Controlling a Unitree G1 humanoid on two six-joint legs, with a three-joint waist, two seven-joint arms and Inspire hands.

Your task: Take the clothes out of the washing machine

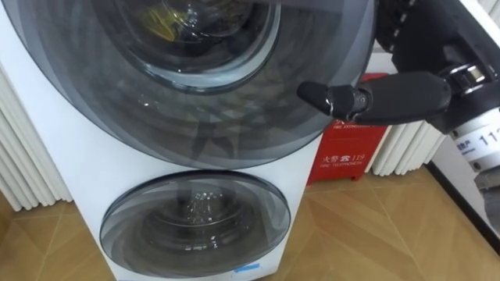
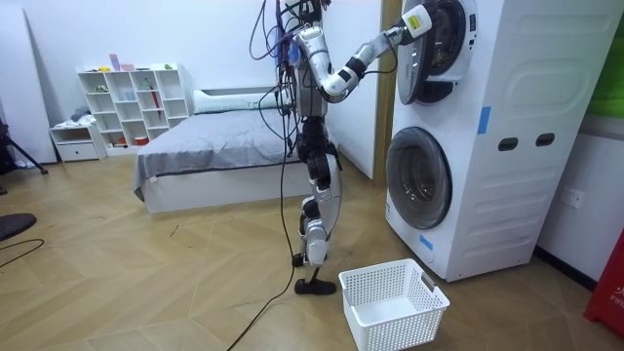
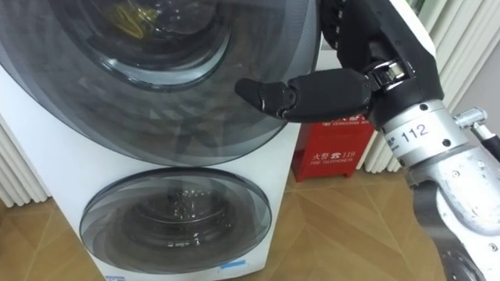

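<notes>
Two washing machines point(image 2: 526, 127) stand stacked, and I stand right in front of them. The upper round glass door point(image 1: 195, 109) hangs slightly ajar in the room view. Through its glass something yellow point(image 1: 160, 19) shows inside the drum. My right hand point(image 3: 328, 90) is raised at the right edge of that door point(image 3: 156, 101), its thumb lying straight across the glass. Its fingers run up past the door edge and are hidden. The lower door point(image 1: 195, 226) is closed, with a bare drum behind it.
A white laundry basket point(image 2: 395, 302) stands on the wooden floor before the machines, by my feet. A red box point(image 1: 344, 160) sits on the floor to the right of the machines, white radiators point(image 1: 23, 156) on both sides. A bed point(image 2: 214, 146) and shelf point(image 2: 127, 97) lie behind me.
</notes>
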